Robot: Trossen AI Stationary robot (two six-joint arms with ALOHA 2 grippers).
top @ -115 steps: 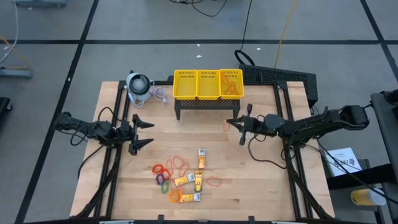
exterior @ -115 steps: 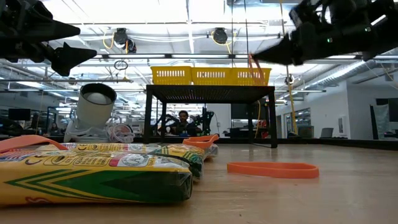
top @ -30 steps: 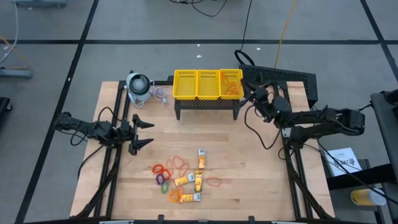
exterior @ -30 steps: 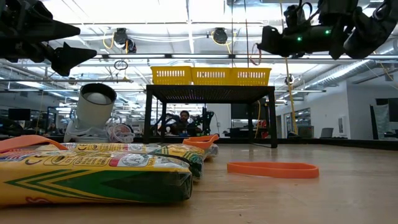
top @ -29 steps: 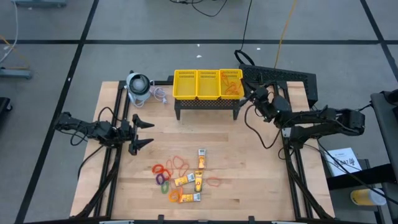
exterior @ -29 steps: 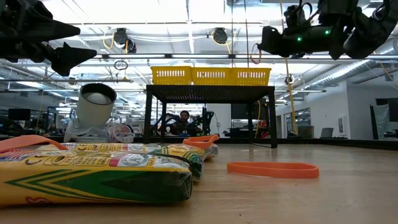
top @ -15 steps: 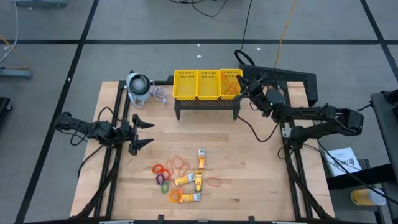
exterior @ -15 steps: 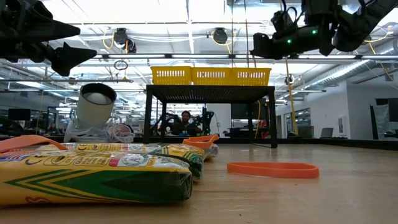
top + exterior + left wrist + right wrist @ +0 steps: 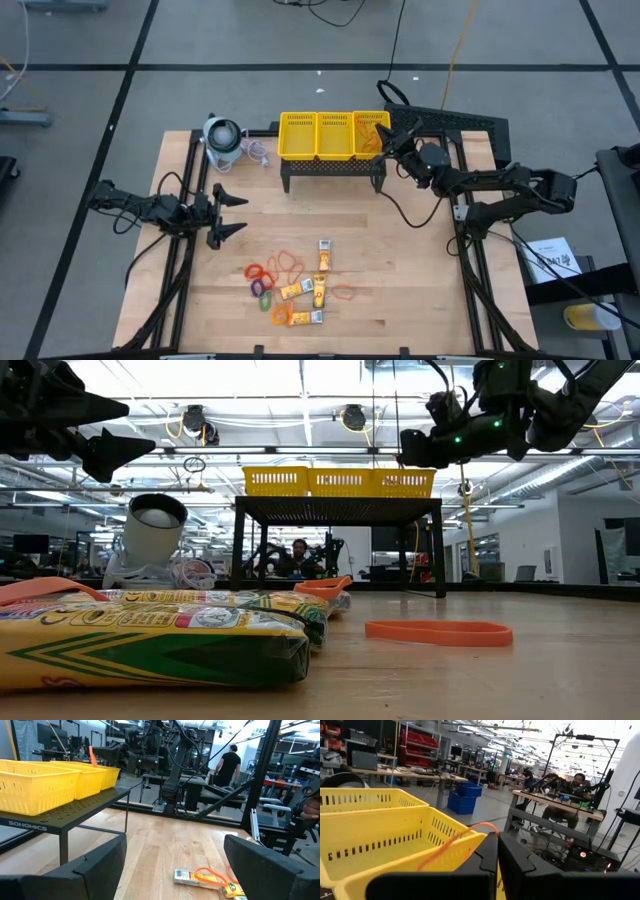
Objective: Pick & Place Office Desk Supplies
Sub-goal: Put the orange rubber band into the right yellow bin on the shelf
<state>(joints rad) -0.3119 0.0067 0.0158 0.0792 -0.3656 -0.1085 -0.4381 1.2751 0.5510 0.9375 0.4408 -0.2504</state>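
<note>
My right gripper [image 9: 386,146] [image 9: 498,838] hovers at the right-hand compartment of the yellow mesh basket [image 9: 335,135] [image 9: 380,830], shut on a thin orange rubber band [image 9: 454,841]. My left gripper [image 9: 226,214] [image 9: 175,855] waits open over the table's left side. The other supplies lie flat on the near middle of the table: yellow-orange packets [image 9: 320,256] [image 9: 150,630], orange rubber bands [image 9: 343,293] [image 9: 438,632] and coloured rings [image 9: 262,281]. More orange bands [image 9: 372,133] lie in the right compartment. My right gripper pinches the orange rubber band at one end of its loop [image 9: 487,827] between its two fingers [image 9: 520,862]. It reaches in from the table's right, about level. The band is lifted clear and arches forward from the fingertips over the basket's right compartment [image 9: 395,847].
The basket stands on a black perforated stand [image 9: 335,168] [image 9: 338,510] at the far middle. A grey-white round device [image 9: 222,137] [image 9: 150,530] with a cord sits at the far left. People show in the room beyond the table. Bare wood lies between the stand and the supplies.
My right gripper has moved toward the table's far edge, from in front of the basket's right end to over its right compartment. It has stayed shut, carrying the rubber band along.
</note>
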